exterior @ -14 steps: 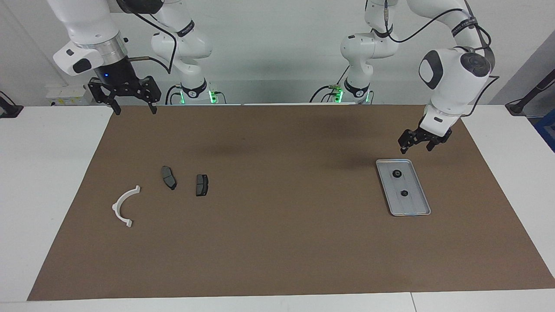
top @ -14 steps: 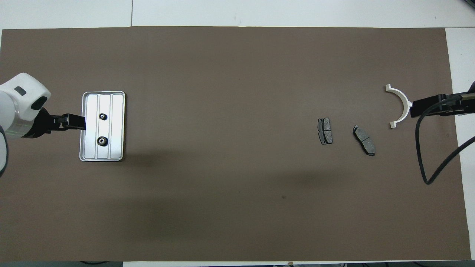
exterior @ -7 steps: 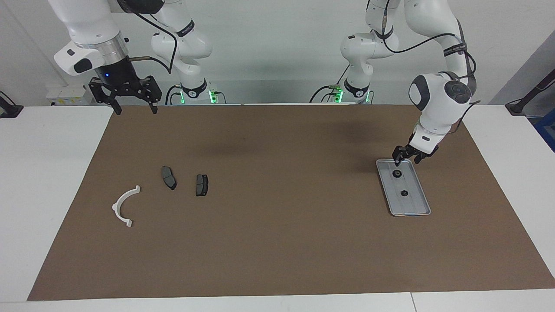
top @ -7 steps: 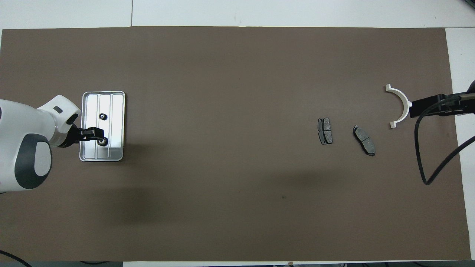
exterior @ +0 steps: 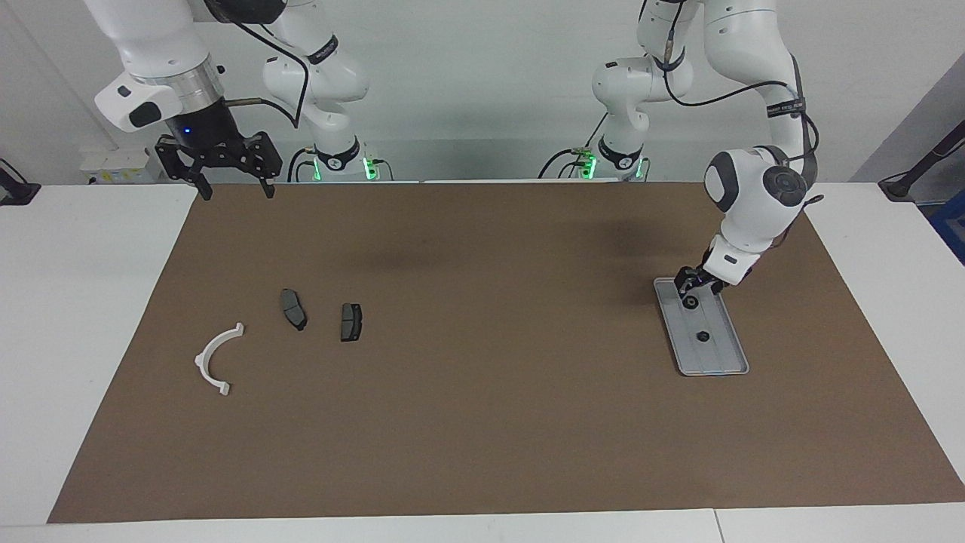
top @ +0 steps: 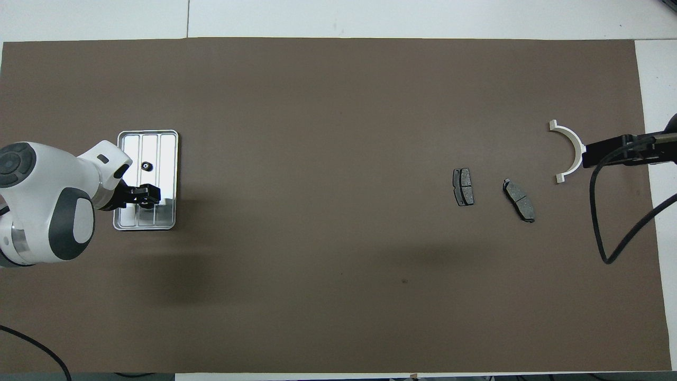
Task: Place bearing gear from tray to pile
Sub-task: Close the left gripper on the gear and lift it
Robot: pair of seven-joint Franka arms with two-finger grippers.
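The silver tray (exterior: 718,356) (top: 166,153) lies at the left arm's end of the mat with two small black bearing gears in it. My left gripper (exterior: 690,290) (top: 144,194) is down in the tray, open, right at the bearing gear (exterior: 689,302) nearer the robots, which it covers in the overhead view. The other bearing gear (exterior: 702,336) (top: 146,166) lies free. The pile is at the right arm's end: a white bracket (exterior: 200,357) (top: 575,140) and two dark pads (exterior: 293,309) (exterior: 350,322). My right gripper (exterior: 234,192) waits raised and open.
A brown mat (exterior: 482,392) covers most of the white table. The right arm's black cable (top: 603,222) hangs over the mat's end beside the pile. The pads (top: 463,187) (top: 519,200) lie apart from each other and from the bracket.
The left arm has swung in and come down from above the tray's end nearest the robots into the tray, onto the nearer bearing gear. Its jaws have narrowed a little. The right arm has stayed put.
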